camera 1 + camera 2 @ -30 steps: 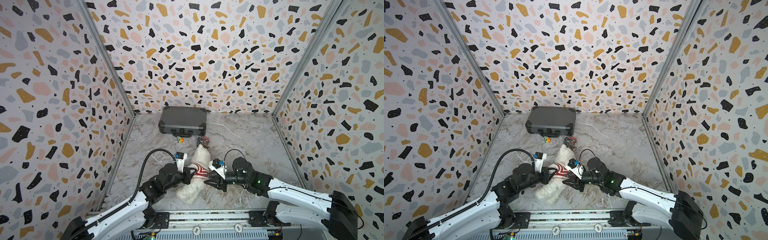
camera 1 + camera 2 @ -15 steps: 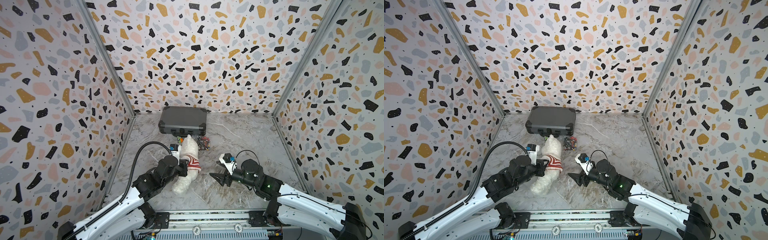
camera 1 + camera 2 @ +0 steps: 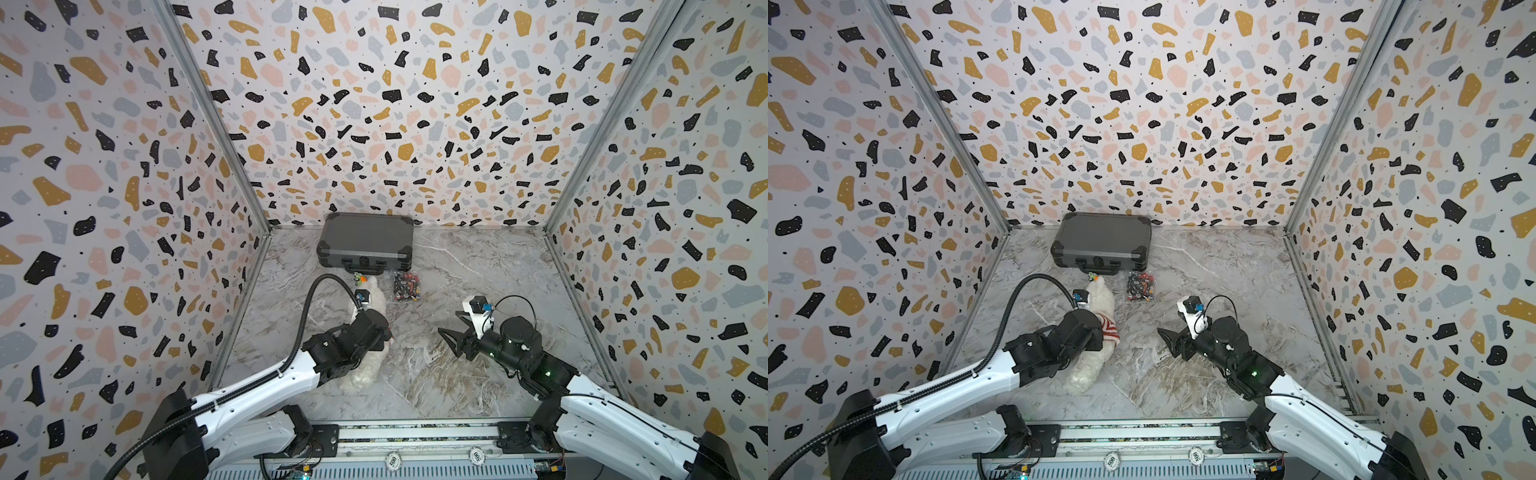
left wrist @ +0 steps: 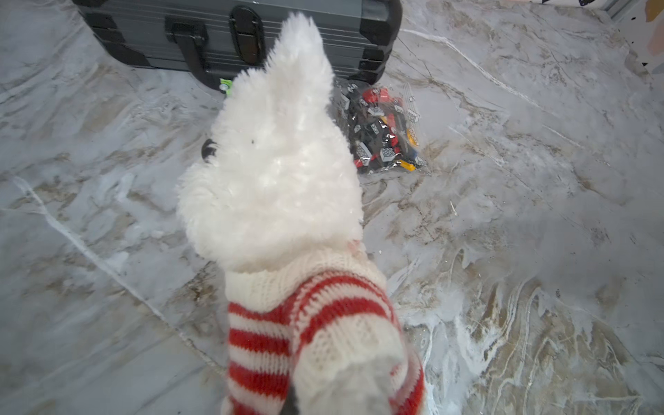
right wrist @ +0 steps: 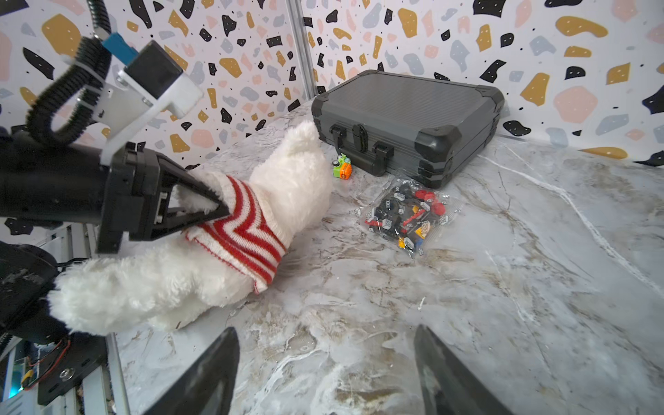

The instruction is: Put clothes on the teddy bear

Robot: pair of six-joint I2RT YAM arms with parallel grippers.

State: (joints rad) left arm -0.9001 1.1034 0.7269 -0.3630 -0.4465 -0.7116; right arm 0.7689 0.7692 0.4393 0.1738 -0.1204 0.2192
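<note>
Teddy bear lying at left pincer, clamped on its striped sweater, right pincer apart, empty, near bear

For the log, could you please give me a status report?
Left hand shut on sweater. Right hand open, empty, apart from teddy bear. Sweater around bear's torso. Nothing blocking.
</note>
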